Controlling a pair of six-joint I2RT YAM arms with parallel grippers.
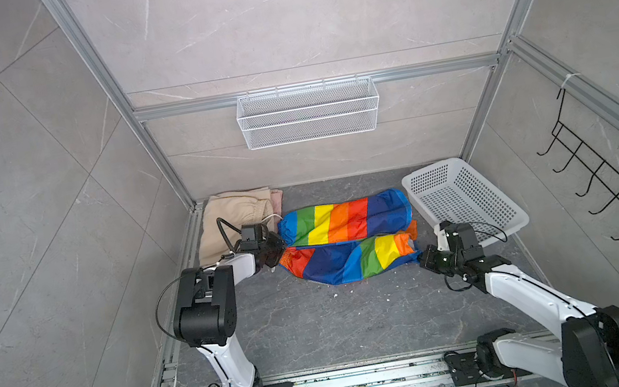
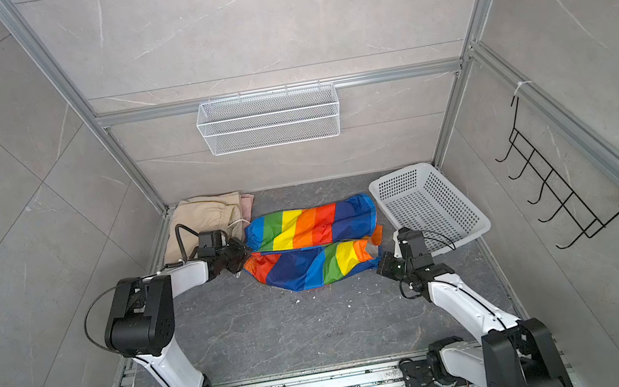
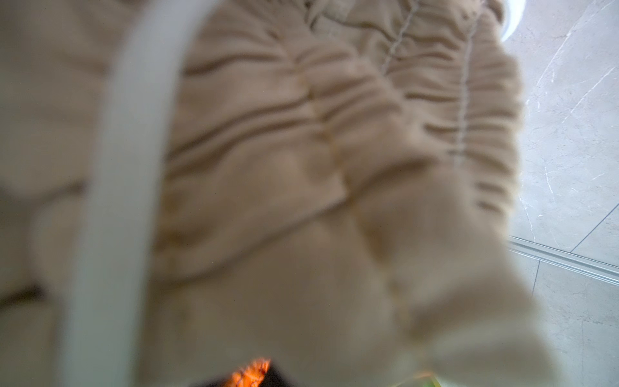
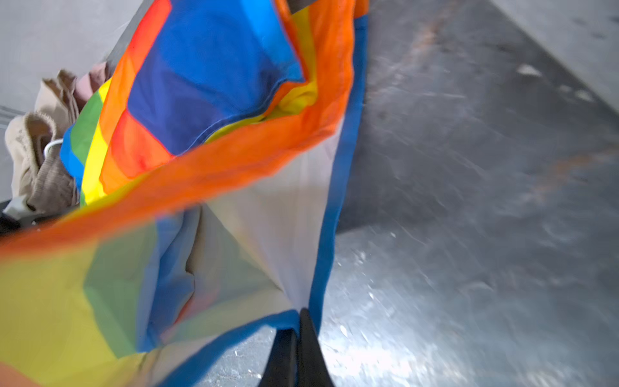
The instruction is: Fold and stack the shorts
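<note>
Now at mid-bench: the rainbow-striped shorts [image 1: 348, 239] [image 2: 316, 244] lie spread on the dark bench [image 1: 320, 327], in two long striped halves side by side, one farther from the arms and one nearer.
Left tool: the left tool [image 1: 279, 249] [image 2: 245, 255] sits at the left end of the nearer half, on its red-orange corner. Its jaws are closed, and a scrap of orange cloth shows at them in the left wrist view.
Right tool: the right tool [image 1: 422, 256] [image 2: 379, 265] [image 4: 299, 321] is pinched tight on the blue hem at the right end of the nearer half. The cloth [image 4: 201, 100] rises from the jaws.
Far-left corner: the beige shorts [image 1: 228, 220] [image 2: 202, 220] [image 3: 301, 167] lie over the pink shorts [image 1: 278, 199] [image 2: 247, 204], of which only an edge shows. A white drawstring [image 1: 272, 218] trails out towards the rainbow cloth.
Right side: a white basket [image 1: 464, 199] [image 2: 431, 200] stands just beside the far half's right end.
</note>
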